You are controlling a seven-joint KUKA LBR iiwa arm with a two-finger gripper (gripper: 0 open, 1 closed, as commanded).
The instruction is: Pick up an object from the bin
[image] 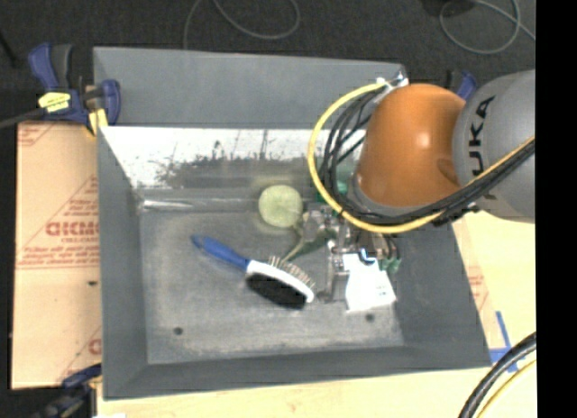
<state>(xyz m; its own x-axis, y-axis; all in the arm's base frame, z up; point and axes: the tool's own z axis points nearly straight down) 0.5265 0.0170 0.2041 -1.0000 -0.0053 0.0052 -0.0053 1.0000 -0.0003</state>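
Gripper [338,265], low at right-centre of the grey metal bin [126,227], sits half-hidden under arm's orange cover [410,146] & cables, so open or gripping can't be told; touching or just left lies the blue-handled brush w/ white-and-black head [261,277], pale green ball [279,205] behind it.

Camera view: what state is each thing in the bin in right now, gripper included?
Brush: lying flat on the bin floor, blue handle pointing up-left, untouched.
Pale green ball: resting near the back wall, free of everything.
White block: on the floor right under the gripper; held or loose, cannot tell.
Gripper: down in the bin's right part, beside the brush head, above the white block.
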